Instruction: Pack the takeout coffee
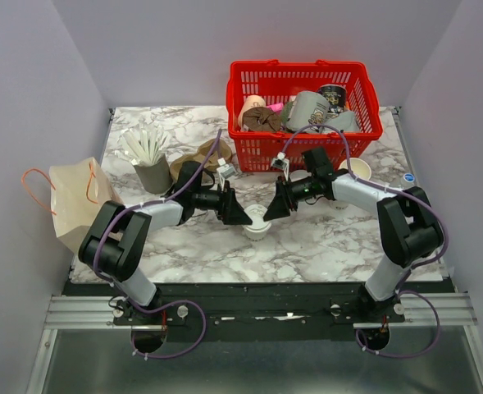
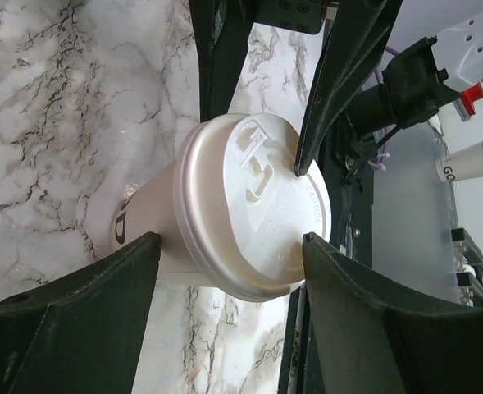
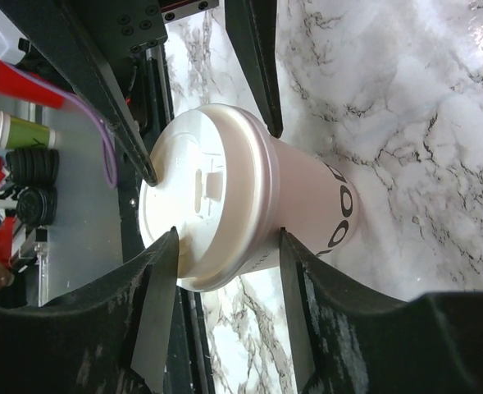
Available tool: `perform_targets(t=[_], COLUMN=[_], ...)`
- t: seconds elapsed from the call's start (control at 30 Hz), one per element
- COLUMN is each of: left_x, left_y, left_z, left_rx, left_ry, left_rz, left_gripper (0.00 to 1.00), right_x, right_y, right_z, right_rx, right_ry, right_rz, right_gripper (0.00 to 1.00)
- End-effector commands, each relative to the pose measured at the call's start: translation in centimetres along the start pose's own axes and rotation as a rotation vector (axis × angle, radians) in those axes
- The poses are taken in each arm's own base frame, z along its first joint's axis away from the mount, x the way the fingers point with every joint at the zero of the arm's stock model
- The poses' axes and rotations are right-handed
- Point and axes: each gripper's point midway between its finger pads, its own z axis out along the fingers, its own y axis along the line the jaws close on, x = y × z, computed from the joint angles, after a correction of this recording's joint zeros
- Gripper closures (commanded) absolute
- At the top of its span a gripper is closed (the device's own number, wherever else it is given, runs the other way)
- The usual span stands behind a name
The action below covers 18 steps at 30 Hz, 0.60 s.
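Note:
The takeout coffee [image 1: 257,223], a small white paper cup with a round white lid, stands upright at the middle of the marble table. My left gripper [image 1: 243,215] comes at it from the left and my right gripper [image 1: 272,209] from the right. In the left wrist view the left gripper [image 2: 230,238] has one finger against the cup [image 2: 225,213] wall and one against the lid's edge. In the right wrist view the right gripper [image 3: 227,234] has one finger on the lid and one on the cup [image 3: 257,197] wall under the rim.
A brown paper bag [image 1: 75,201] with orange handles stands at the table's left edge. A red basket [image 1: 290,66] of cups and rubbish is at the back. A grey holder of white sticks [image 1: 151,168] and brown paper [image 1: 200,156] stand back left. A white cup [image 1: 356,168] is right of the basket's front.

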Motion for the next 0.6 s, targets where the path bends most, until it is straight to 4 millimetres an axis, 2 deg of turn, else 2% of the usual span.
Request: perform_targets(t=[0.0, 0.03, 0.1, 0.27, 0.33, 0.37, 0.4, 0.57], left_x=[0.5, 0.5, -0.1, -1.7, -1.8, -2.2, -2.3, -2.9], left_y=[2.4, 2.5, 2.3, 1.3, 1.0, 0.9, 0.8, 0.5], left_z=[0.1, 0.0, 0.0, -0.2, -0.3, -0.3, -0.3, -0.4], left_rx=[-0.077, -0.086, -0.082, -0.066, -0.06, -0.058, -0.055, -0.056], left_ry=[0.023, 0.032, 0.034, 0.045, 0.057, 0.056, 0.058, 0.057], left_rz=[0.049, 0.057, 0.074, 0.099, 0.088, 0.099, 0.1, 0.101], left_gripper=[0.24, 0.25, 0.25, 0.23, 0.23, 0.23, 0.23, 0.22], right_x=[0.4, 0.2, -0.2, -1.3, -2.0, -2.4, -2.7, -4.3], right_y=[-2.8, -3.4, -3.1, -1.1, -0.5, -0.2, -0.1, 0.5], right_z=[0.2, 0.0, -0.2, -0.9, -1.1, -1.3, -1.4, -2.2], right_rx=[0.125, 0.168, 0.172, 0.141, 0.134, 0.136, 0.139, 0.164], right_ry=[0.011, 0.011, 0.003, -0.012, -0.019, -0.027, -0.03, -0.053], right_rz=[-0.129, -0.136, -0.152, -0.172, -0.179, -0.19, -0.195, -0.277], right_gripper=[0.45, 0.45, 0.44, 0.34, 0.3, 0.11, 0.0, 0.0])
